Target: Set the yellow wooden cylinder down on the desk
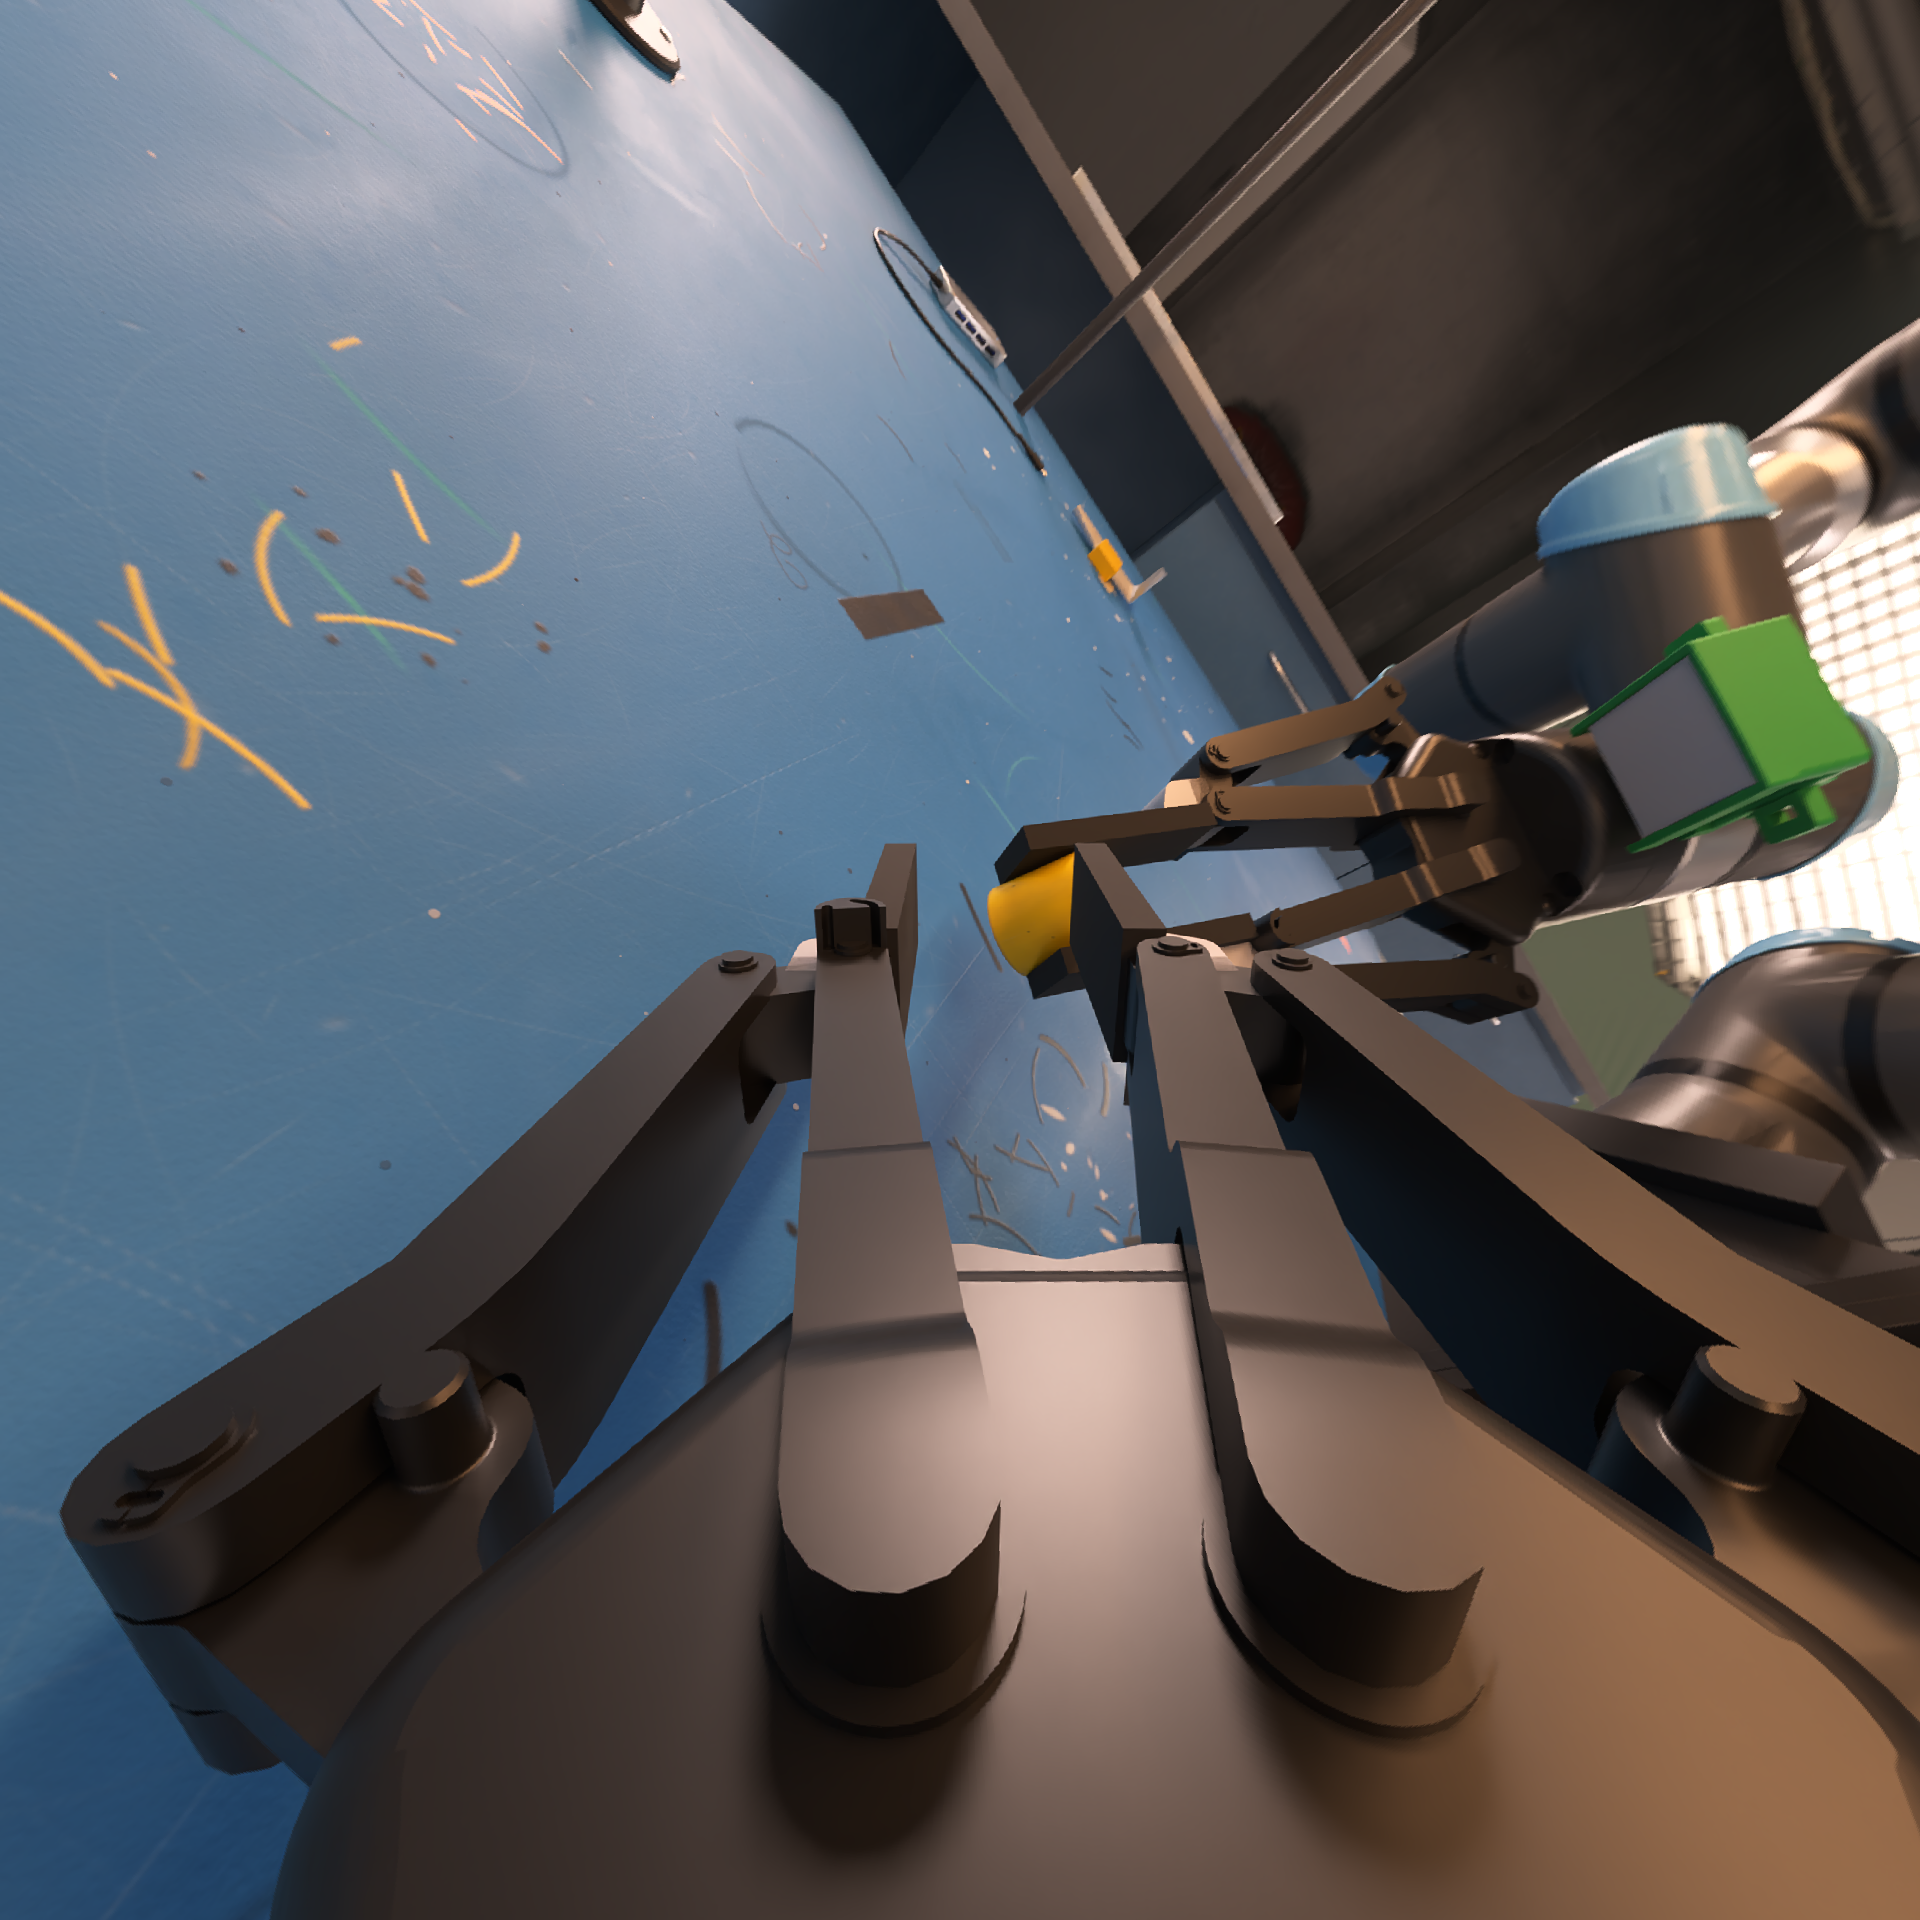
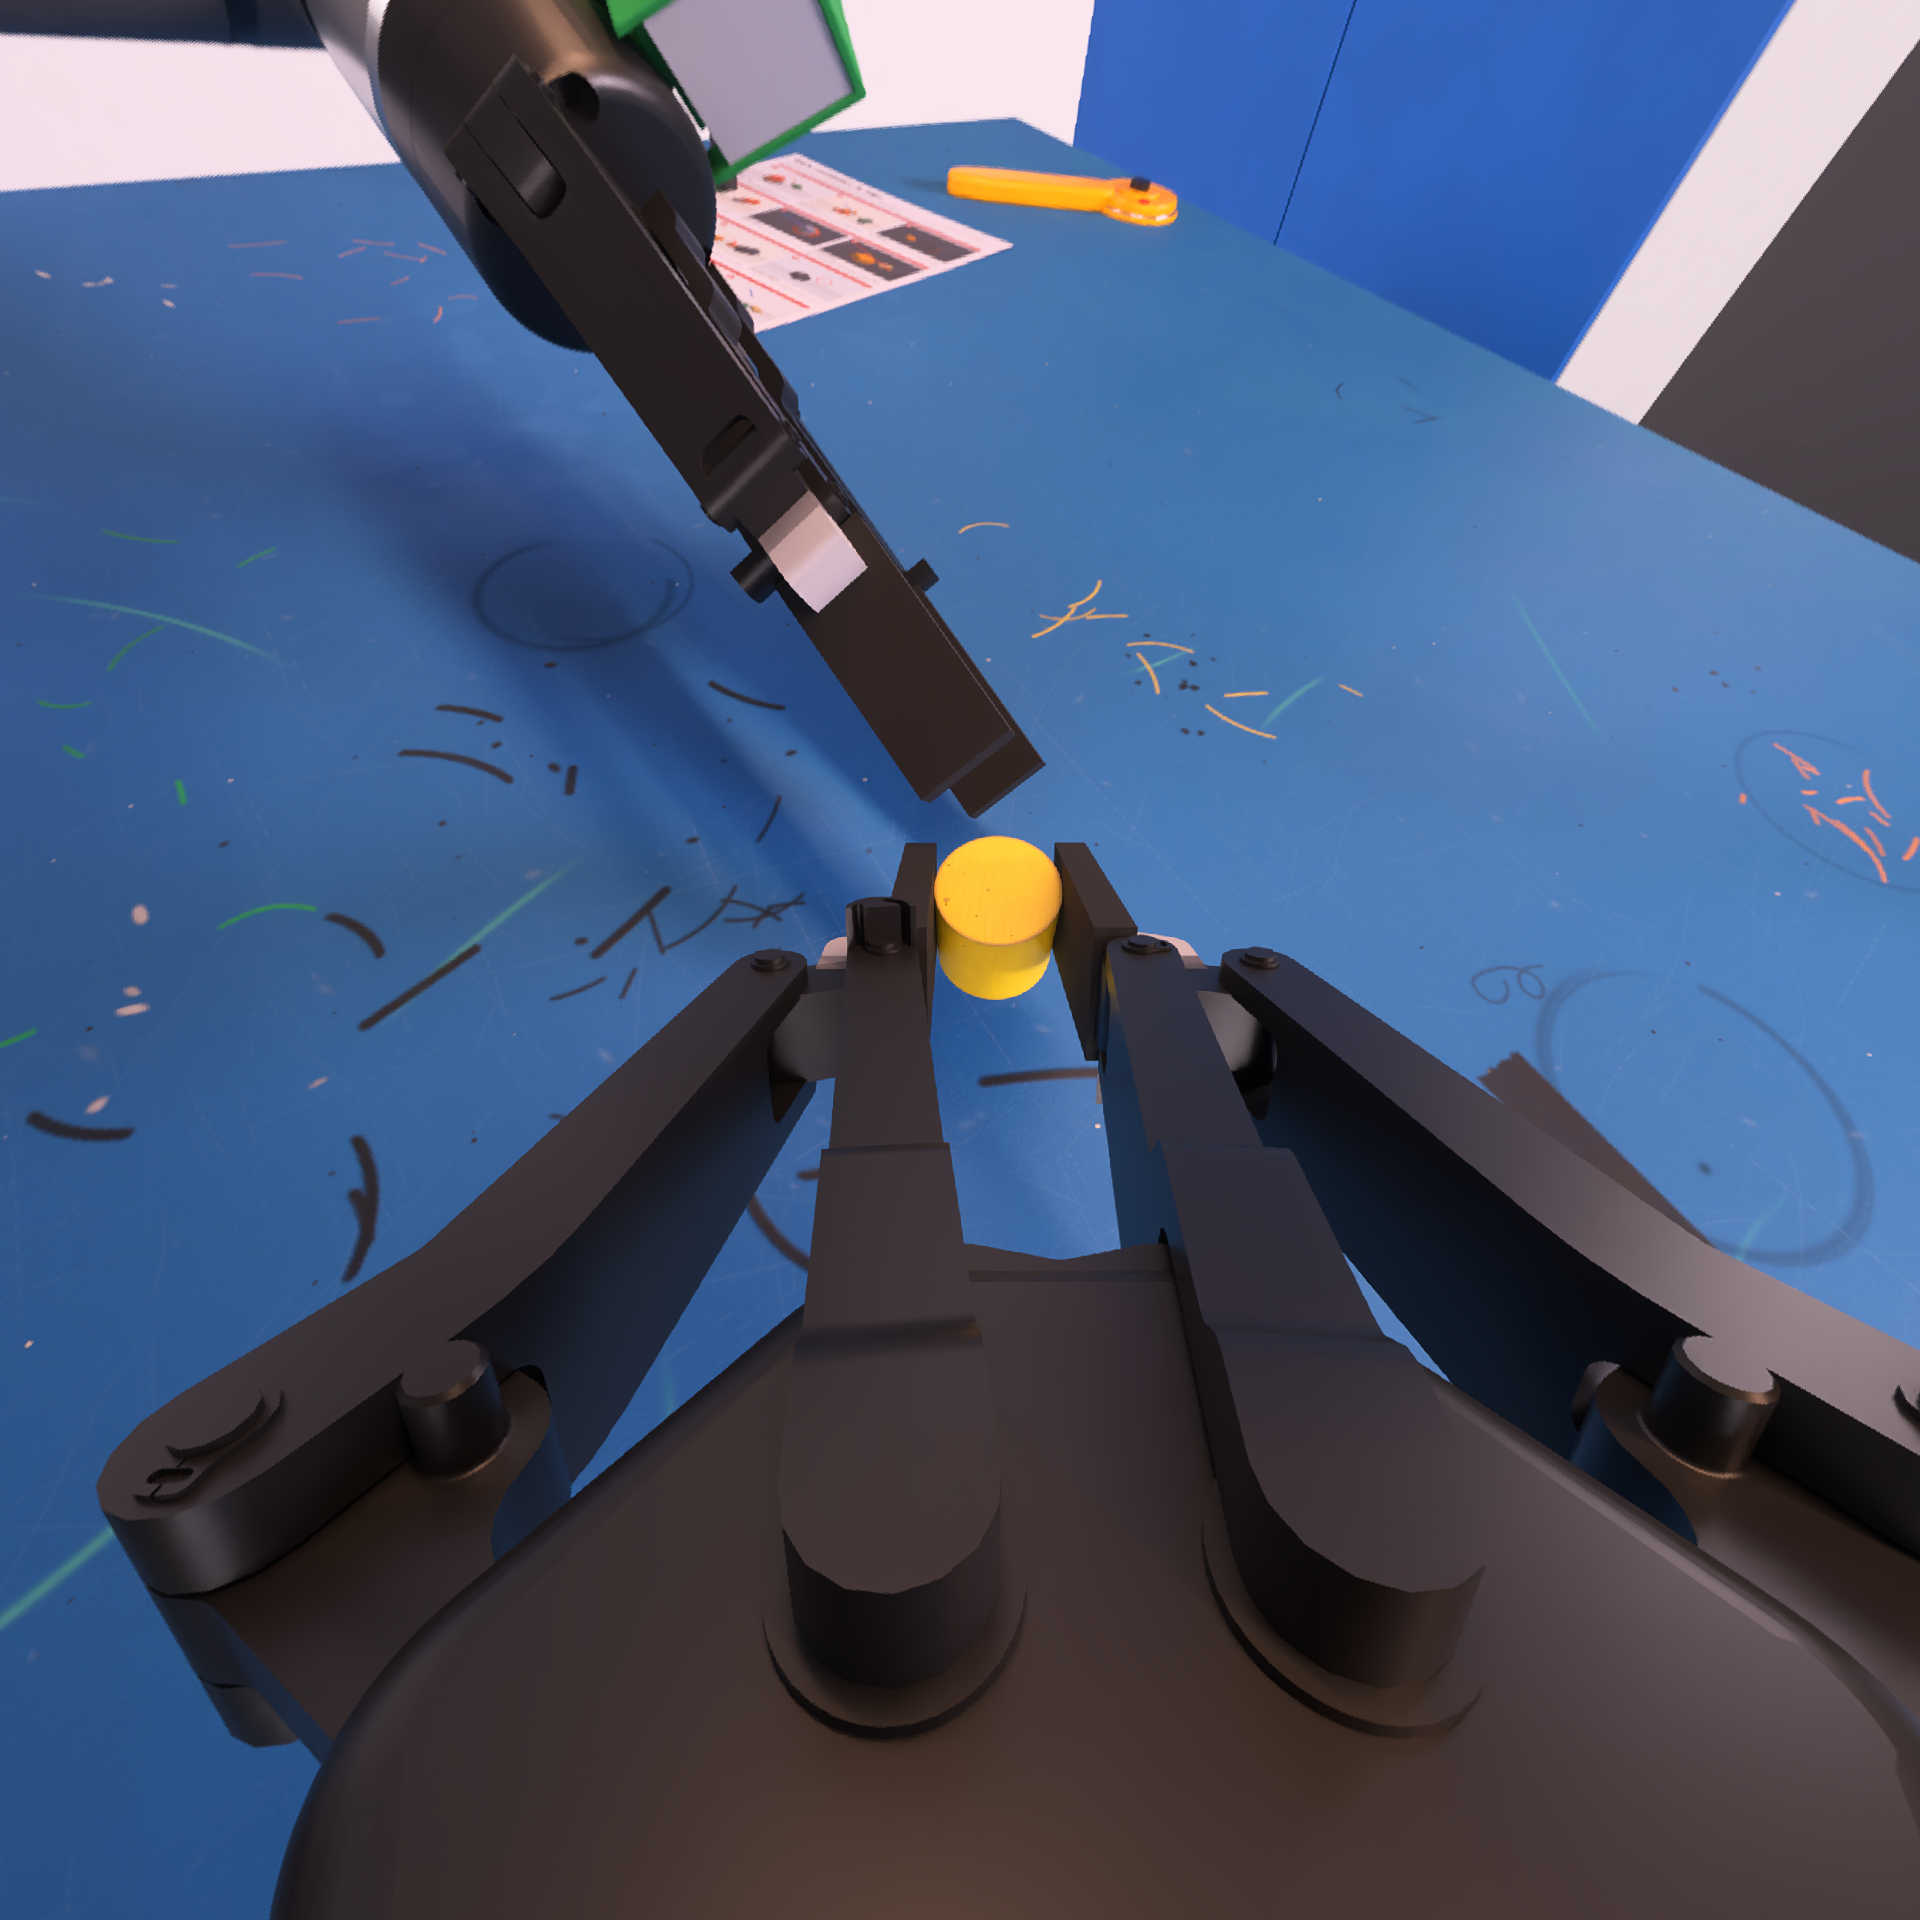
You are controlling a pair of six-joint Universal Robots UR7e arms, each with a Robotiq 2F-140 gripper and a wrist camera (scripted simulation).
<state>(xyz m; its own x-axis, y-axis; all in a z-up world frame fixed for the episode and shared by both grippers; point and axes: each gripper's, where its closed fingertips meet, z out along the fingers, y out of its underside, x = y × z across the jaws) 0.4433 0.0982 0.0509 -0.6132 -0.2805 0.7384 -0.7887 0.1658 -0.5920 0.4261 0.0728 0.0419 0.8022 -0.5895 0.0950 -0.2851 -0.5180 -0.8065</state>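
The yellow wooden cylinder is clamped between the two fingers of my right gripper, which is shut on it and holds it over the blue desk. In the left wrist view the cylinder shows in the right gripper, just beyond my left gripper. My left gripper is open and empty, its fingers apart and touching nothing. In the right wrist view the left gripper hangs tilted, its tips just above and behind the cylinder.
A printed sheet and an orange flat tool lie at the far side of the desk, near a blue cabinet. A small hub with a cable and a dark patch lie on the scratched desk.
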